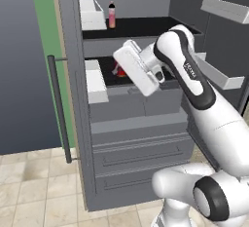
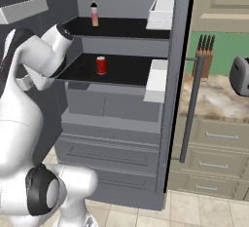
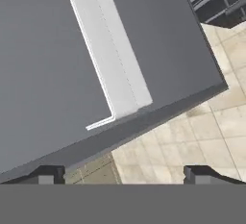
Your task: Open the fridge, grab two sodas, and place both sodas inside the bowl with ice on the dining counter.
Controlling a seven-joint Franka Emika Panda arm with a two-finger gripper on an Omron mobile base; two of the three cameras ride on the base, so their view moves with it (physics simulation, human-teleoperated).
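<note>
The grey fridge (image 2: 121,123) stands with both doors swung wide. A short red can (image 2: 100,65) stands on the lower black shelf. A slim pink bottle (image 2: 94,15) with a black cap stands on the upper shelf. In the left base view the bottle (image 1: 112,15) is beside a white door bin, and the can (image 1: 116,68) peeks out from behind my hand. My gripper (image 3: 125,175) is open and holds nothing. It hangs in front of the lower shelf and looks down along a grey door panel with a white bin onto the tiled floor. The bowl and the dining counter are out of view.
White door bins (image 1: 226,9) jut out from the open door on the right, close to my arm. The other door's long bar handle (image 2: 191,109) stands out toward me. A knife block (image 2: 206,50) and a toaster (image 2: 241,76) sit on a side counter with drawers below.
</note>
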